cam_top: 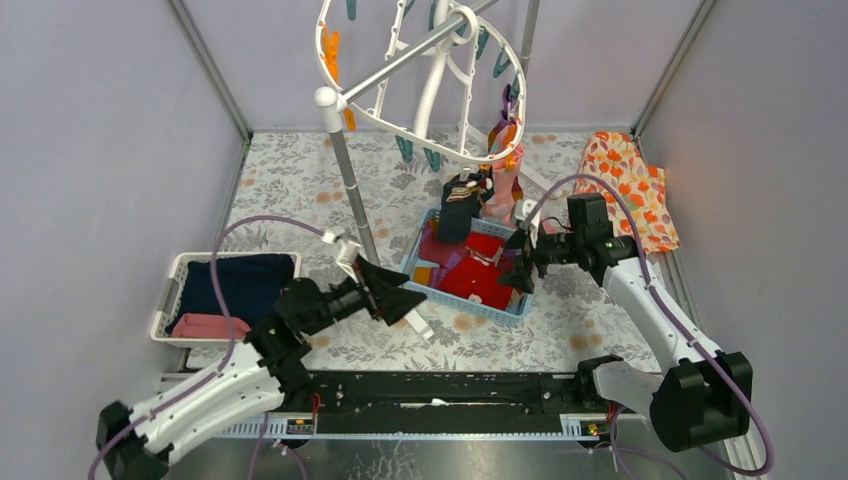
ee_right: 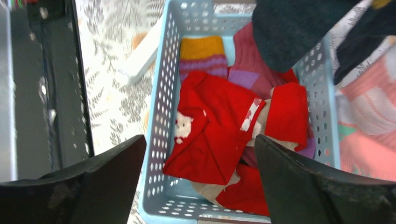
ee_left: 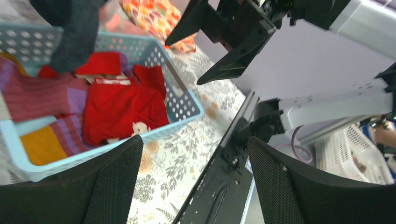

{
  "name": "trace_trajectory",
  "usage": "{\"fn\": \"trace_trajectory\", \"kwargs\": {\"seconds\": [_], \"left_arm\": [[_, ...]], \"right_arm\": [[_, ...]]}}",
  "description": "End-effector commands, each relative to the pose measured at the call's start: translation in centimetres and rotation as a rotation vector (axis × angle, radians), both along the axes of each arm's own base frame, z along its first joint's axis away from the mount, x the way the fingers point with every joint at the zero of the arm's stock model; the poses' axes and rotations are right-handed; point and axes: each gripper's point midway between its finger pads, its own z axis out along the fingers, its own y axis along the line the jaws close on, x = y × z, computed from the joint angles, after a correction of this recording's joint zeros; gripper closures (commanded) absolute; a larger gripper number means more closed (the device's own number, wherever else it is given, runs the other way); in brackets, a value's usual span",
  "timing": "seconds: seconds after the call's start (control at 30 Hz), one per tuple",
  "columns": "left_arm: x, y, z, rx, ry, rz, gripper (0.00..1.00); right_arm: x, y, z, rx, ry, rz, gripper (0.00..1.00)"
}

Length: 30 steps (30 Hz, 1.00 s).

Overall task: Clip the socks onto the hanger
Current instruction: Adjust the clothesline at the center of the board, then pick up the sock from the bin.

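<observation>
Right wrist | I see right gripper point(ee_right: 200, 140) wide, empty, over basket point(ee_right: 160, 93) | red socks point(ee_right: 212, 154) inside, directly beneath, lying roughly across jaws | left gripper point(ee_left: 194, 140) wide, beside basket, farther.

Hanger point(cam_top: 432, 90) top cropped by frame edge; socks point(ee_right: 210, 135) lower layers buried in basket point(ee_right: 161, 116).

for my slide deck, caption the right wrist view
Open right end effector hovers above the blue basket holding mostly red socks.
</observation>
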Motion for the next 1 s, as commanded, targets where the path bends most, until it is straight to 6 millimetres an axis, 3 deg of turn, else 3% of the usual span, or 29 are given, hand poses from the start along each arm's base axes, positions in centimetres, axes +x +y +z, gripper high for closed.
{"fn": "trace_trajectory", "kwargs": {"seconds": [0.0, 0.3, 0.53, 0.73, 0.97], "left_arm": [[0.4, -1.8, 0.1, 0.097, -0.148, 0.064, 0.13], [1.8, -4.1, -0.5, 0.132, -0.177, 0.112, 0.12], [3.1, -4.1, -1.2, 0.027, -0.111, 0.194, 0.13], [4.9, -4.6, 1.1, 0.026, -0.143, 0.269, 0.15], [6.6, -4.3, 6.5, 0.053, -0.238, 0.353, 0.18]], "right_arm": [[-1.5, 0.2, -0.5, -0.005, -0.214, 0.166, 0.03], [-0.6, 0.7, -1.6, 0.023, -0.109, 0.115, 0.05], [-0.4, 1.2, -2.0, 0.053, -0.083, 0.106, 0.08], [-1.3, 1.1, -3.5, 0.03, -0.075, 0.168, 0.09], [-1.3, 1.2, -3.4, 0.02, -0.088, 0.172, 0.1]]}}
